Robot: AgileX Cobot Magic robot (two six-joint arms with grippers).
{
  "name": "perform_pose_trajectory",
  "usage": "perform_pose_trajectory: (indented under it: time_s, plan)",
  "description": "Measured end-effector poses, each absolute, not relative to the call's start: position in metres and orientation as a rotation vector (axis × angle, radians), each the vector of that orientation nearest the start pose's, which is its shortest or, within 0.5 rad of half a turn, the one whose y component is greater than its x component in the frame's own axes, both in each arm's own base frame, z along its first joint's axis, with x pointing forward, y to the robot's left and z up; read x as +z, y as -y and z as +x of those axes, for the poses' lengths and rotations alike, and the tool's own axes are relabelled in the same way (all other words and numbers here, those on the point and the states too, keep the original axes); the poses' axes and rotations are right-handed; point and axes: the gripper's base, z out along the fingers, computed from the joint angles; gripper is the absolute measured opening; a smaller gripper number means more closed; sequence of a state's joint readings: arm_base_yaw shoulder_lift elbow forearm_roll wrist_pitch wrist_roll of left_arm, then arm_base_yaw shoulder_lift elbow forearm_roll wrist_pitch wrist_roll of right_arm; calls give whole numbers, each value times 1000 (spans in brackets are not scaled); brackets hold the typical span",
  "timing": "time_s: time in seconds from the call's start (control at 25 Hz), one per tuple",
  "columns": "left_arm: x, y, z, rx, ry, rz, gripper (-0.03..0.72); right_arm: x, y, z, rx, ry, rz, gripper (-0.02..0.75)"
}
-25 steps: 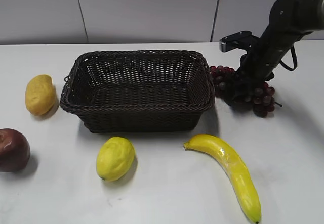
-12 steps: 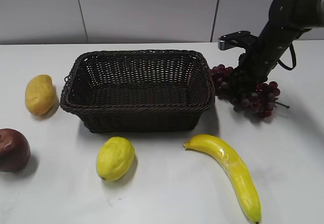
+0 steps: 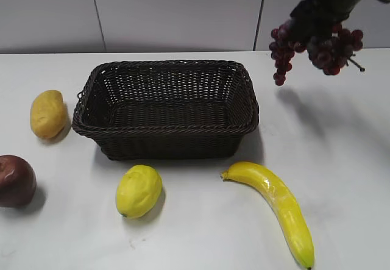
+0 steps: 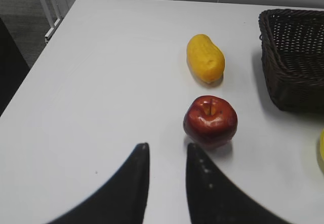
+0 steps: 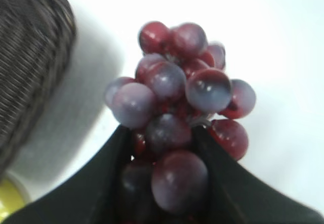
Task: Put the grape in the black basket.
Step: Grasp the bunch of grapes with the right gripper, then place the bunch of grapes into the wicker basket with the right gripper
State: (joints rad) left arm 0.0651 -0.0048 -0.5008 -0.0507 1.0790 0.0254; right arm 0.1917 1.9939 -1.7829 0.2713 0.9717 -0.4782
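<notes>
1. While the right gripper (image 5: 164,183) hung high at the top right of the exterior view, its two fingers were clenched around the grape bunch (image 3: 317,41), berries bulging out between them in the right wrist view.
2. Grapes were airborne, well clear of the table (image 3: 341,160), up and to the right of the basket (image 3: 167,108). Not over it: their shadow fell on bare table beside the basket's right end.
3. Bunch drooped on both sides of the grip, one strand hanging lower on the left. Grip looked to be near the middle of the cluster, probably so neither end would swing too far.
4. Height made sense to me: enough to carry the low strand over the braided rim without snagging.
5. Basket interior showed nothing in it; open top, flared walls, so a release from above should do.
6. Left gripper (image 4: 167,155) hovered high over the table with its fingers released and nothing between them, just short of the apple (image 4: 210,121). Parked out of the way, I'd guess.
7. Potato-like yellow fruit (image 4: 205,58) lay beyond the apple, left of the basket; lemon (image 3: 139,190) and banana (image 3: 274,206) lay in front of it. None sat in the transfer path.
8. Judgement: pick done, carry leftward and drop remained. Risk: loose strand catching the rim, or berries slipping from the fingers.
</notes>
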Motion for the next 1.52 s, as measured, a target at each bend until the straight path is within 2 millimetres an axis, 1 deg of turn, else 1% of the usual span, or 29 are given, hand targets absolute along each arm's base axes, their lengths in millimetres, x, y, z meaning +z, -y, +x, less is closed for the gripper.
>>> perform_pose_trajectory:
  time_s: [0.16,0.28,0.32,0.4,0.48,0.64,0.76,0.92,1.04,1.16,1.28,1.32,1.36,1.44,1.48,1.52]
  plan:
    - [276,4,-6,-5,-2056,-38,228,331,-111,422,368,-2378,-678,260]
    - [276,4,-6,-5,-2056,-38,228,356,-121,414,421,-2302,-679,260]
    - [276,4,-6,-5,-2056,-38,228,363,-128,411,437,-2278,-694,259]
    - [276,4,-6,-5,-2056,-38,228,370,-146,405,463,-2242,-739,255]
    - [276,4,-6,-5,-2056,-38,228,373,-170,396,490,-2211,-800,239]
    - [276,4,-6,-5,-2056,-38,228,370,-214,380,548,-2166,-905,237]
    - [276,4,-6,-5,-2056,-38,228,355,-241,376,578,-2168,-964,236]
    - [276,4,-6,-5,-2056,-38,228,314,-267,383,593,-2228,-1016,236]
    - [276,4,-6,-5,-2056,-38,228,278,-277,393,593,-2294,-1033,232]
    - [276,4,-6,-5,-2056,-38,228,241,-283,403,588,-2367,-1042,228]
    - [276,4,-6,-5,-2056,-38,228,212,-286,409,581,-2423,-1052,228]
    - [276,4,-6,-5,-2056,-38,228,205,-286,410,580,-2437,-1054,251]
    - [276,4,-6,-5,-2056,-38,228,199,-287,410,580,-2448,-1056,309]
    - [276,4,-6,-5,-2056,-38,228,195,-287,411,579,-2457,-1058,491]
    - [276,4,-6,-5,-2056,-38,228,195,-287,411,578,-2455,-1056,559]
    - [276,4,-6,-5,-2056,-38,228,196,-287,412,576,-2452,-1056,599]
